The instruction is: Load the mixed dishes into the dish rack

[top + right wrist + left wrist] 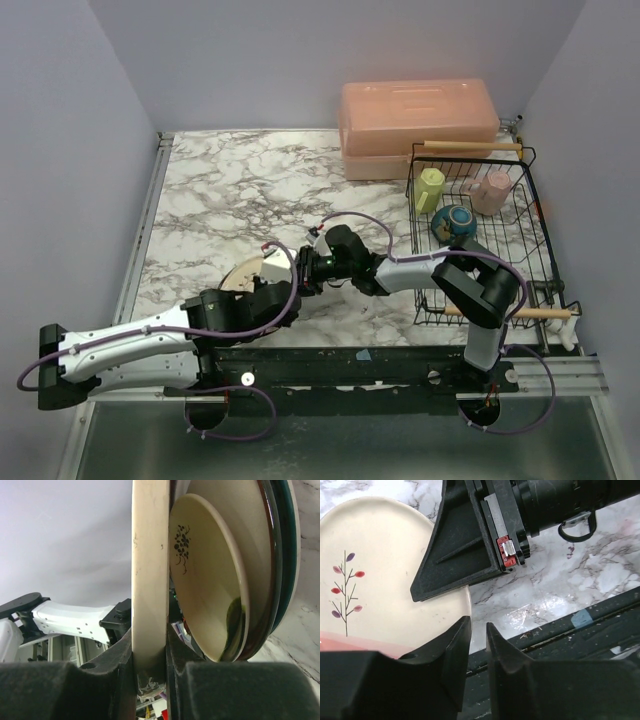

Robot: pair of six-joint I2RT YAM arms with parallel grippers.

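Marble table [230, 190], grey walls. Floral plate [380, 580] sits under both wrists, its rim pinched between my right gripper's [149, 645] fingers. Maroon-rimmed plate [270, 580] is just past its right finger. Left gripper [477, 635] is at the plate's near edge, jaws a narrow crack apart, holding nothing. Glazed ceramic looks stiff, slick and chippable, so I'd bite deep on the rim. Rack [515, 255] is to the right of the right gripper.

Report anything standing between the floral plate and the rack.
Nothing visible does. The right tool grips the plate by its rim, and only its own arm lies toward the rack. The mug, cup and bowl fill the rack's far end; its near half looks free.
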